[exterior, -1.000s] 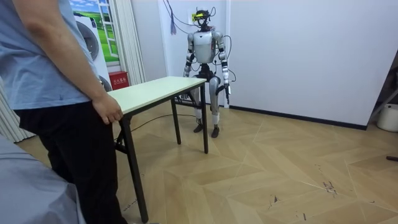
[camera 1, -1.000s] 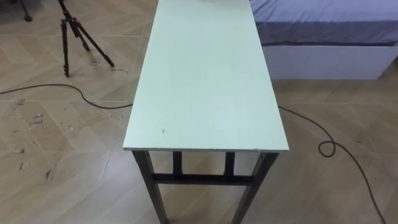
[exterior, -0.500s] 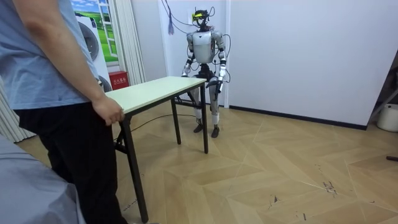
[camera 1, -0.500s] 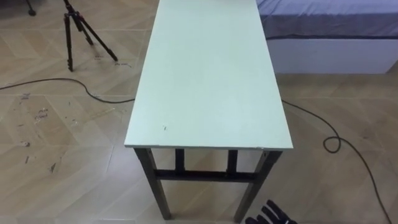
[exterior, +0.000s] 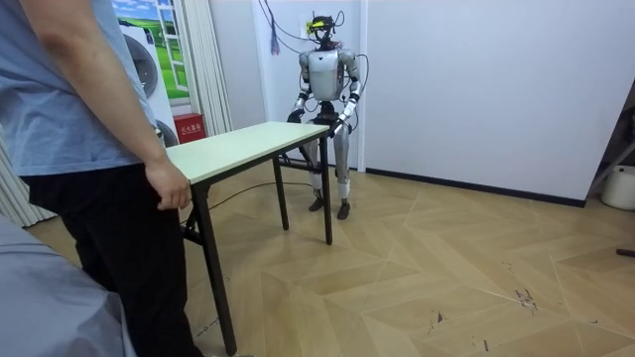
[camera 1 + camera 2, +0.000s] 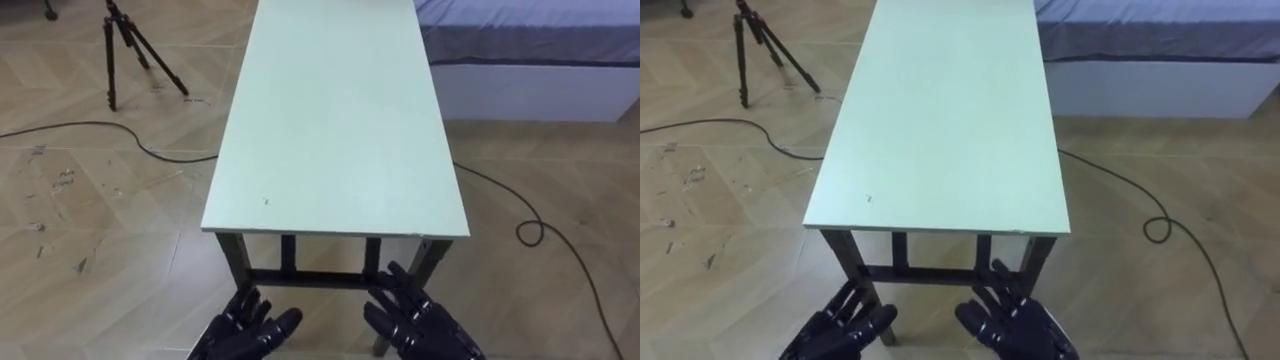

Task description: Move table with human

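Where the robot stands at one short end of the long, pale green table [image 6: 335,110], both of its hands are seen low in the eye views, just short of that end and before the table's dark legs. The left hand [image 6: 245,328] is held below the table's left corner with its fingers straight and spread, and nothing is grasped. The right hand [image 6: 420,320] is held below the right corner in the same manner, fingers spread and empty. Neither hand is seen to touch the top or the legs.

The table is shown standing on the wooden floor [image 6: 80,220], its length running away from the robot. A black tripod [image 6: 125,45] is placed on the floor to its left, and a bed [image 6: 530,40] with a grey-blue cover lies beside its far right corner.

In the room view, a person [image 5: 89,149] is seen at the opposite short end, with one hand [image 5: 171,188] placed at that end's corner; whether the edge is gripped cannot be told.
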### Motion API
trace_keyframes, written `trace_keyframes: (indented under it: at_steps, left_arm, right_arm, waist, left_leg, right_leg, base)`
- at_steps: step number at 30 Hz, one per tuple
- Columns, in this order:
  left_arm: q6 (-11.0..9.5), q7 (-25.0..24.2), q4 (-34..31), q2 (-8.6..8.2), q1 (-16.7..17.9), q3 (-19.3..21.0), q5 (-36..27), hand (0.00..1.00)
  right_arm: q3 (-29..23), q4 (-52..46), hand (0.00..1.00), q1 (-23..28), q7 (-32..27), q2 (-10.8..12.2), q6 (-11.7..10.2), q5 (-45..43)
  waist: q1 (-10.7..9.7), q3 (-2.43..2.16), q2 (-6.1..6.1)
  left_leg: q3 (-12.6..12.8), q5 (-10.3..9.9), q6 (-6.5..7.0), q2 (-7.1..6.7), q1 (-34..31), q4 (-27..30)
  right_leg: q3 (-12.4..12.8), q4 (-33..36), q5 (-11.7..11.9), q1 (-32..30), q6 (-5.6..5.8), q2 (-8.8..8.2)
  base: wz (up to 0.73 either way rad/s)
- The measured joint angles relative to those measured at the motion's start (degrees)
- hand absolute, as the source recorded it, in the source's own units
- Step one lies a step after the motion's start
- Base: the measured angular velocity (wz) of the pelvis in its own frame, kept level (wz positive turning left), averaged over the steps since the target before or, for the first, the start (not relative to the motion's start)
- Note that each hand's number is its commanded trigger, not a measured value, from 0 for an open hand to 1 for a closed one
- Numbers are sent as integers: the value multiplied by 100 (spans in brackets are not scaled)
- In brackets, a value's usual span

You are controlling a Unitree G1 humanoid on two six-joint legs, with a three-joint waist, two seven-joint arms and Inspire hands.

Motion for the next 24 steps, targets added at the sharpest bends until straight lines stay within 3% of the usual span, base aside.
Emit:
trace_keyframes:
  at_steps: [5, 12, 13, 15, 19, 24]
  left_arm:
    - [2, 20, -81, 240, -106, -129, -25, 0]
    - [9, 56, -65, 317, -357, -60, -29, 0]
    - [10, 61, -63, 317, -407, -31, -30, 0]
    - [28, 122, -56, 316, -468, -12, -142, 0]
    - [192, 169, -46, 315, -532, 80, -504, 0]
    - [519, 283, 305, 314, -765, 205, -1139, 0]
  right_arm:
    - [207, -12, 0, -75, -19, -114, 1, 175]
    - [251, -12, 0, -286, -224, -184, 2, 201]
    - [250, -12, 0, -340, -278, -200, 2, 200]
    - [255, -11, 0, -379, -370, -214, 2, 185]
    - [263, -4, 0, -383, -543, -232, 73, 179]
    - [253, 210, 0, -573, -563, -252, 342, 220]
  waist:
    - [-4, 6, -6]
    - [34, 28, -2]
    - [36, 77, -1]
    - [41, 95, 10]
    - [71, 91, 18]
    - [61, 94, 40]
  left_leg:
    - [-5, 0, 1, -3, 30, 7]
    - [0, 0, 1, -1, 73, 15]
    - [1, 0, 1, 2, 124, 11]
    - [-3, 0, 0, 5, 148, -2]
    - [2, 0, 0, 5, 148, 0]
    - [3, 0, 0, 5, 215, 0]
  right_leg:
    - [4, 0, 0, 1, 0, 0]
    - [15, -1, 0, 39, 0, 0]
    - [17, -2, 0, 89, 0, 2]
    - [13, 0, 0, 115, 0, 4]
    - [20, 0, 0, 111, 0, 5]
    - [-12, -4, 0, 172, 0, 5]
  base:
    - [0]
    - [0]
    - [0]
    - [0]
    - [0]
    - [0]
